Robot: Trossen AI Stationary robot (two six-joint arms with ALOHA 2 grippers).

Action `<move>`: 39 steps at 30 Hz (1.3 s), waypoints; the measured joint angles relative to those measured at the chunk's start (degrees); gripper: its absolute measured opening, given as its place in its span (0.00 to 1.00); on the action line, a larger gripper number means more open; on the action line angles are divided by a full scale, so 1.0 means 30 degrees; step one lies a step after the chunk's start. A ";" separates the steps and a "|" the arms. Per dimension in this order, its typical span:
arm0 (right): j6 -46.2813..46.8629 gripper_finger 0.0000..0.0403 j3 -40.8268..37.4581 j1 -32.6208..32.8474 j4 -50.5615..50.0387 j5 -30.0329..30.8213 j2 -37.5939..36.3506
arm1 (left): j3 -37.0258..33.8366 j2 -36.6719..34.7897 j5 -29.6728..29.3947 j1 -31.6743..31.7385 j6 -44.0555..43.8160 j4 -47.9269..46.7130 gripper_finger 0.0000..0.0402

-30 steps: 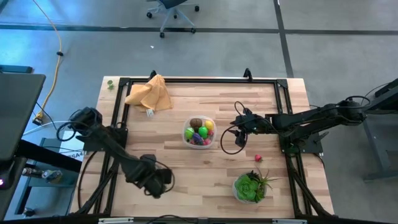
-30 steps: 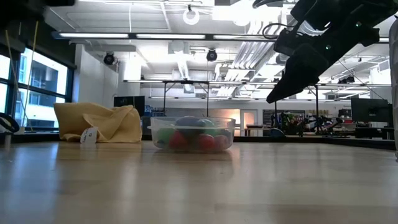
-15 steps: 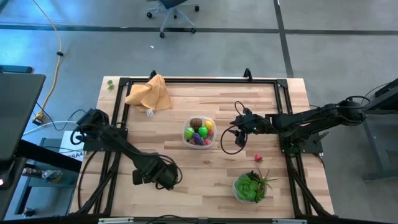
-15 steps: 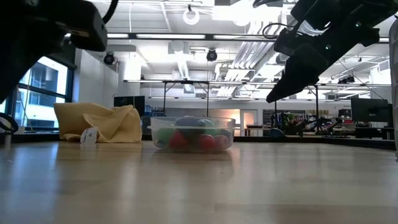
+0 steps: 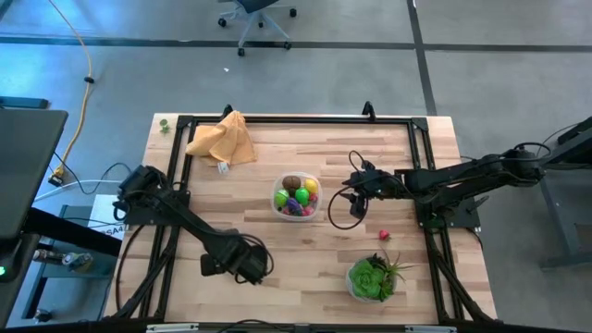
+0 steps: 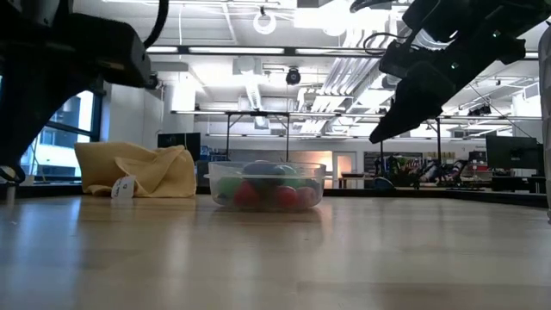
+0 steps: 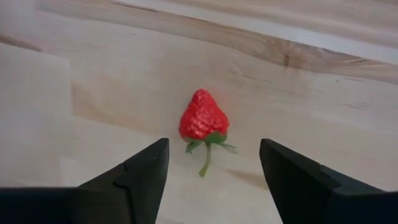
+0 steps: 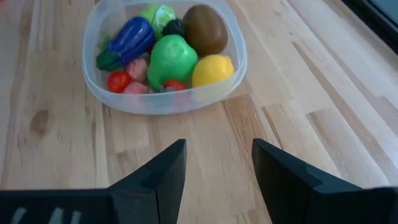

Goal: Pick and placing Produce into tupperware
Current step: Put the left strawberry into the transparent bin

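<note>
A red strawberry (image 7: 203, 117) with a green stalk lies on its side on the wooden table. My left gripper (image 7: 214, 149) points down over it near the table's front, open, a finger on either side and clear of it. In the high view that gripper (image 5: 246, 265) hides the berry. The clear round tupperware (image 5: 296, 196) (image 8: 93, 81) stands mid-table and holds several produce pieces, among them a kiwi (image 8: 205, 28), a lemon (image 8: 212, 70) and an eggplant (image 8: 129, 38). My right gripper (image 8: 217, 152) (image 5: 355, 191) hovers open just right of the tupperware. Another small red piece (image 5: 384, 235) lies on the table.
A leafy green plant (image 5: 373, 277) stands at the front right. An orange-tan cloth (image 5: 224, 139) (image 6: 138, 170) lies crumpled at the far left. A black frame (image 5: 296, 118) runs around the tabletop. Bare wood stretches between the left gripper and the tupperware.
My left gripper has moved toward the table's right edge along the front and sunk lower; in the low view its arm has come into the picture at the upper left. The right arm, the tupperware and the loose red piece have kept still.
</note>
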 joint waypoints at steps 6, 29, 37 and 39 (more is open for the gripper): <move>0.0007 0.44 0.0000 0.0000 0.0111 0.0000 0.0000 | -0.0044 0.0440 -0.0064 -0.0137 0.0044 0.0042 0.55; 0.0007 0.44 0.0000 0.0007 0.0025 0.0000 0.0000 | -0.1014 0.1256 -0.0329 -0.0627 -0.0854 0.1354 0.54; 0.0006 0.44 0.0000 0.0007 0.0015 0.0000 0.0000 | -0.1166 0.1256 -0.0312 -0.0627 -0.0832 0.1673 0.54; 0.0000 0.44 0.0000 0.0000 0.0022 0.0000 0.0000 | -0.1166 0.1256 -0.0302 -0.0627 -0.0832 0.1659 0.54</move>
